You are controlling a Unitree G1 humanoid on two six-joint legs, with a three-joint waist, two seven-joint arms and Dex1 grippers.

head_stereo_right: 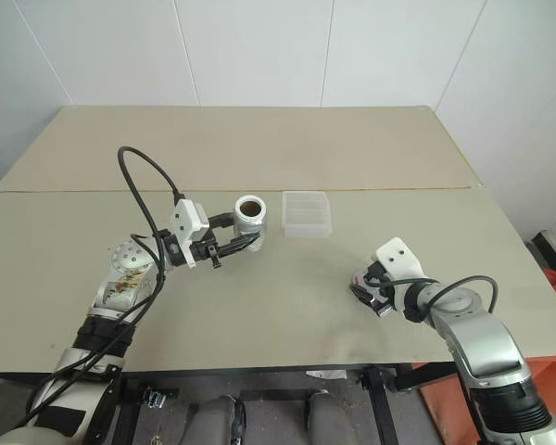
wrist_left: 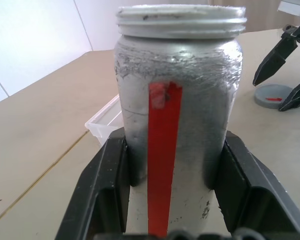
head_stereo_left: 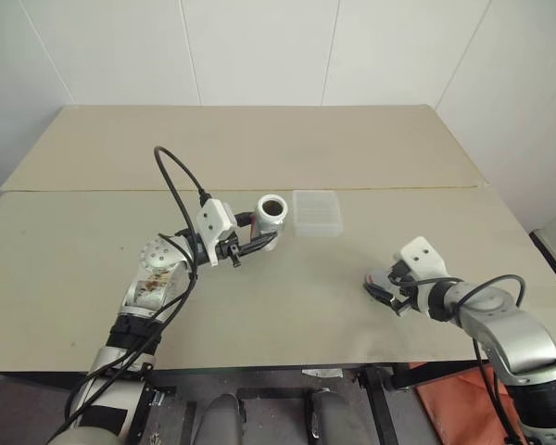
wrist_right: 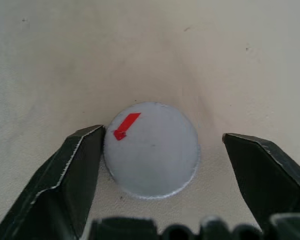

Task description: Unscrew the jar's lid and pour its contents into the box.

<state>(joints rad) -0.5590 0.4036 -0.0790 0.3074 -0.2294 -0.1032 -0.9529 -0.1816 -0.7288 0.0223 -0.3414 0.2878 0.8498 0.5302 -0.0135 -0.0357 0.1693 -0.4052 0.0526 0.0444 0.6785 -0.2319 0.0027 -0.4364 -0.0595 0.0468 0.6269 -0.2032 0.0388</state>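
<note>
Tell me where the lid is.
The lid lies flat on the table's right side, between the open right gripper's fingers, apart from the jar.

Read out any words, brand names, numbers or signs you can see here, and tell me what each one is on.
No readable text anywhere.
The jar, held in the left gripper: a plain red strip down its side, no letters.
The lid, lying on the table between the right gripper's open fingers: a small red mark, not a character.
The box: clear plastic, no print visible.
</note>
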